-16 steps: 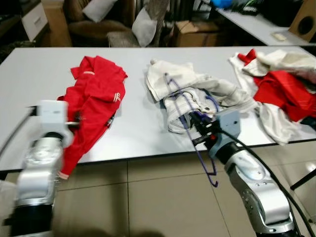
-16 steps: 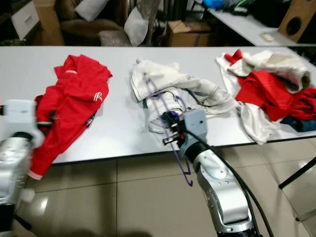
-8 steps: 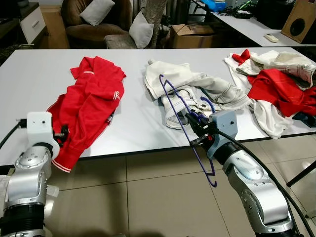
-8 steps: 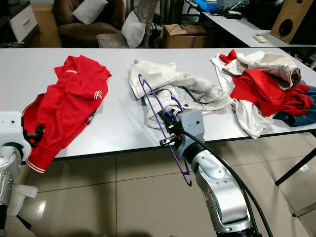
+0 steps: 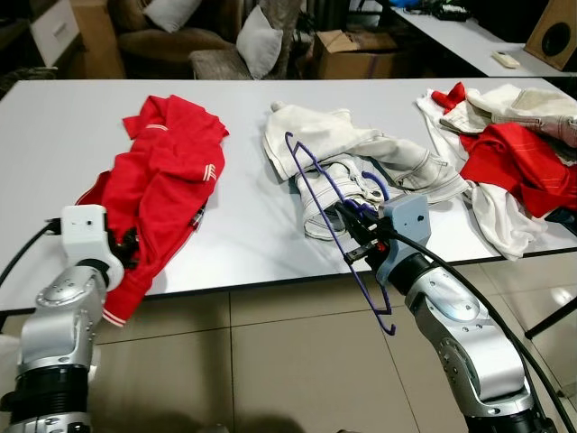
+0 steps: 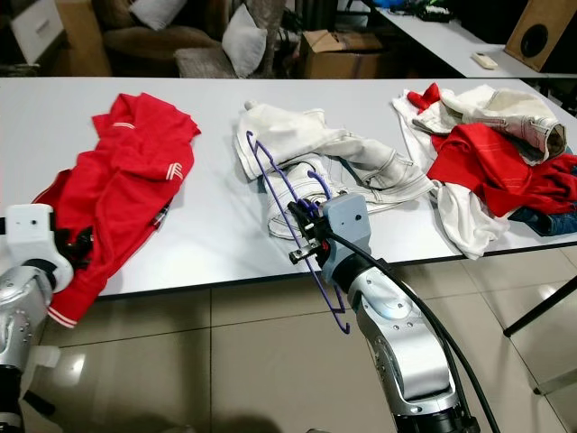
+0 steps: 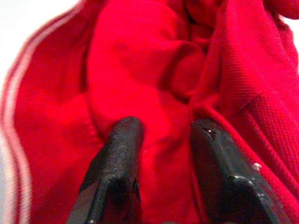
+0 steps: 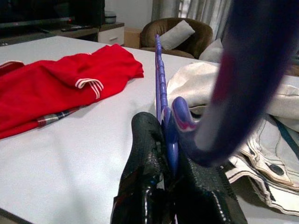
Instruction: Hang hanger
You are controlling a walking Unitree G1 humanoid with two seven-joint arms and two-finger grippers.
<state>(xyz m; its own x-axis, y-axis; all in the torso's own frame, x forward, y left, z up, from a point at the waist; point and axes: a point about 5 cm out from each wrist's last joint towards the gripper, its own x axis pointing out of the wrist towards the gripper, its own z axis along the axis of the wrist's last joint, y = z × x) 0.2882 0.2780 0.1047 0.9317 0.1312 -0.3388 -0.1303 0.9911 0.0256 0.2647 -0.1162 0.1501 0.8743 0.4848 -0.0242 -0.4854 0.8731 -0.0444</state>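
Observation:
A purple hanger [image 5: 315, 185] stands tilted over the table's front edge, one end hanging below toward the floor. My right gripper [image 5: 356, 242] is shut on its middle; the right wrist view shows the fingers [image 8: 147, 149] clamped on the purple bar [image 8: 159, 79]. A red shirt [image 5: 167, 176] lies on the left of the white table [image 5: 243, 225], with its hem drooping over the front edge. At that edge my left gripper [image 5: 129, 245] is open at the shirt, and a fold of red cloth [image 7: 140, 84] sits between the black fingers [image 7: 119, 149].
A crumpled white garment [image 5: 352, 158] lies mid-table behind the hanger. A pile of red and white clothes [image 5: 514, 149] sits at the right end. Beyond the table are an armchair with cushions [image 5: 261, 50] and a cardboard box [image 5: 352, 50]. Tiled floor lies below.
The camera has shifted slightly. My left arm has come down to the red shirt's front edge, its gripper open. The right gripper keeps the hanger in much the same pose.

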